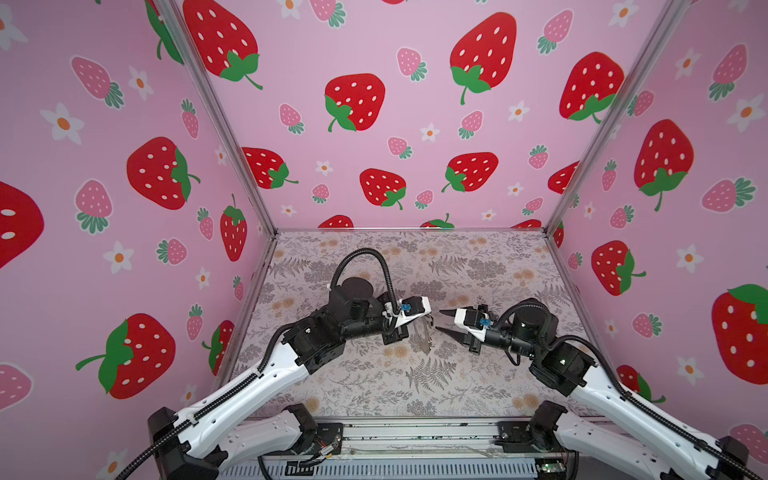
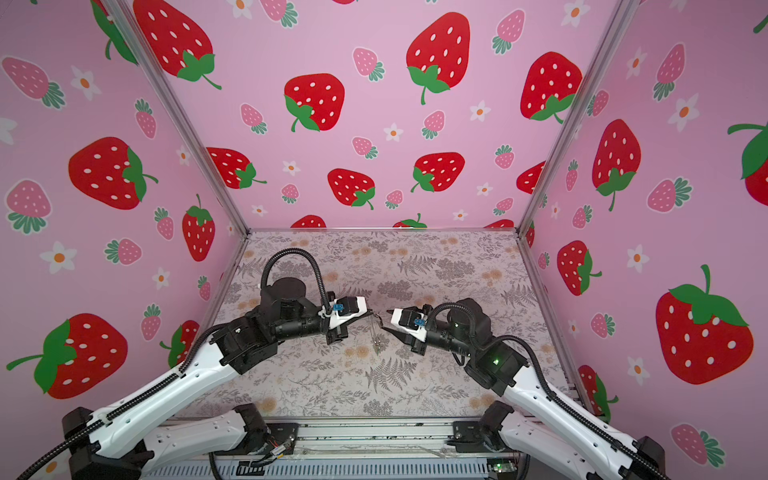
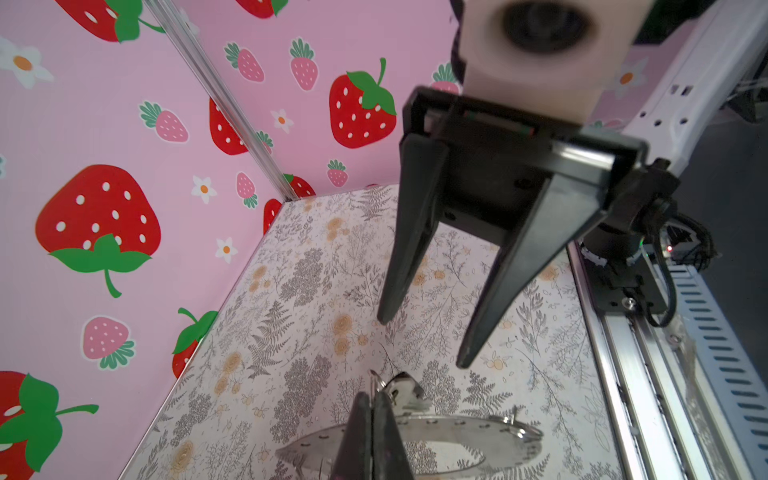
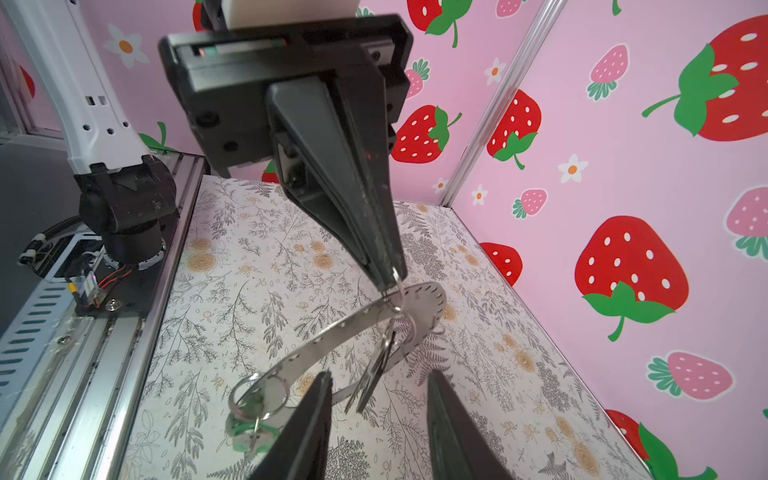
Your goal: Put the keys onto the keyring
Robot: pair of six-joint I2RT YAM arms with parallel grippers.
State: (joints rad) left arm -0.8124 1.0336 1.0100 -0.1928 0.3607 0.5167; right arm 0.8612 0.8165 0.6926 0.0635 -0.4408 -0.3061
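Observation:
The keyring (image 1: 424,334) (image 2: 376,337), a flat grey metal ring with small edge holes, hangs tilted above the table. My left gripper (image 3: 370,415) (image 1: 430,321) is shut on a small wire loop (image 3: 376,380) at its upper edge, as the right wrist view shows at the left gripper (image 4: 390,284). A bright green key (image 4: 248,434) dangles from a loop at the ring's low end (image 4: 324,338). A dark key (image 4: 374,374), seen edge-on, hangs below the held loop. My right gripper (image 4: 380,374) (image 1: 438,320) (image 2: 386,320) is open just in front of the ring, gripping nothing.
The floral table (image 1: 374,386) is boxed in by strawberry-print walls (image 1: 124,208) on three sides. An aluminium rail (image 1: 415,432) with the arm bases runs along the front edge. Both grippers face each other closely at the table's middle.

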